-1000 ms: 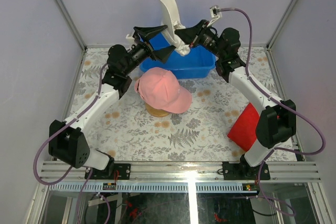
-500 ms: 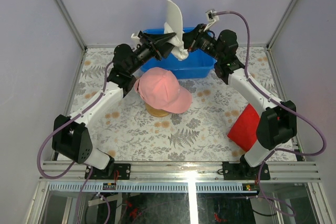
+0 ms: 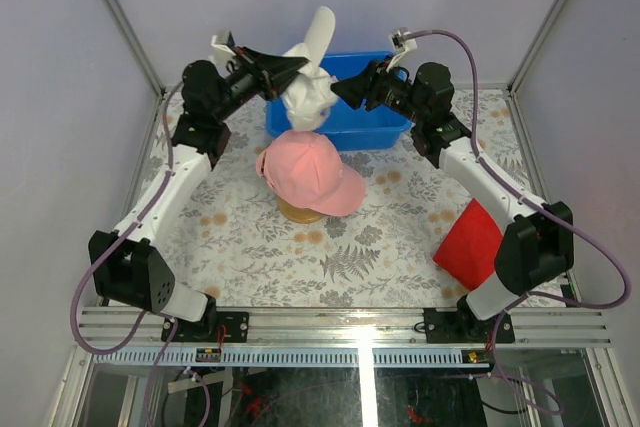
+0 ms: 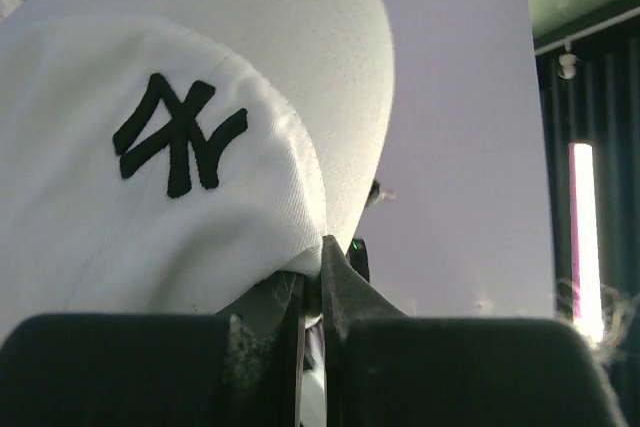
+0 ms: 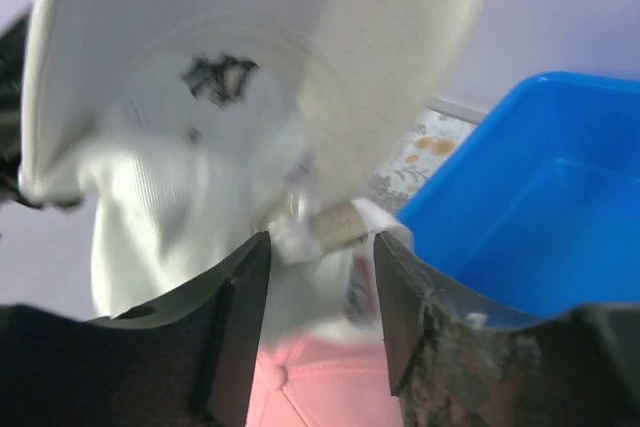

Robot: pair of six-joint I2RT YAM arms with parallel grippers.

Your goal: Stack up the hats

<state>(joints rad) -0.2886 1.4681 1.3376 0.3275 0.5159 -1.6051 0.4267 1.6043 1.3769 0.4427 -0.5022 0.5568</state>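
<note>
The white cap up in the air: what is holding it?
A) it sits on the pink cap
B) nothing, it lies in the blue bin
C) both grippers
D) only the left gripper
D: the left gripper is pinched shut on the edge of the white cap, while the right gripper stands open beside it; the cap hangs above the blue bin and the pink cap.

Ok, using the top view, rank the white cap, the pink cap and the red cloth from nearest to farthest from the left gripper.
1. white cap: clamped in the left gripper, raised in front of the blue bin.
2. pink cap: just below it in the view, mid-table on a wooden dome.
3. red cloth: far off at the table's right side, beside the right arm.
</note>
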